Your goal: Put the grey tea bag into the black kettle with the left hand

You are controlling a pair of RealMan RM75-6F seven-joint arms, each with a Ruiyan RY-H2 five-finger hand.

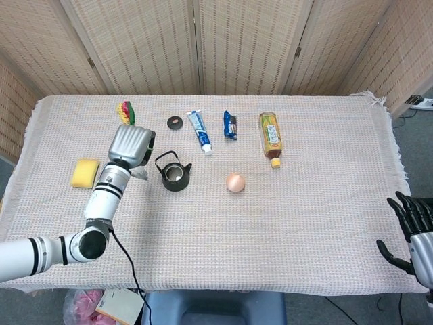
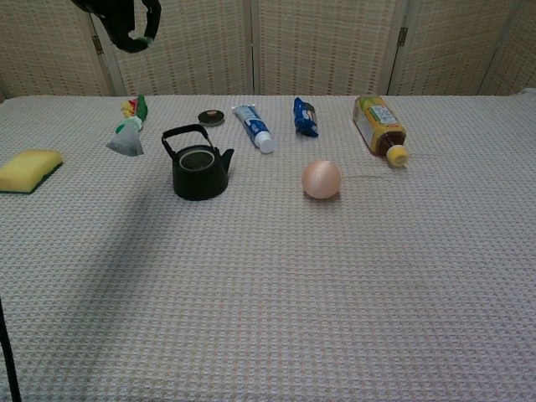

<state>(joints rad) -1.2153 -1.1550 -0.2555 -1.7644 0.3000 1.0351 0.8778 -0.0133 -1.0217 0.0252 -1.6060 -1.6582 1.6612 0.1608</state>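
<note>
The left hand (image 2: pixel 126 21), fingers pinching its string, dangles the small grey tea bag (image 2: pixel 125 143) clear of the counter, left of the open black kettle (image 2: pixel 199 170); lowering it inside remains.

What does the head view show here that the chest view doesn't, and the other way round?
Head view only: the left arm down to its hand, the right hand at the table's edge, the table's far corners. Chest view only: the tea bag in full, hanging above the cloth left of the kettle, and the left hand's dark fingers at the frame top. Both: kettle, tea bag, sponge, onion, toothpaste, bottle, lid.
</note>
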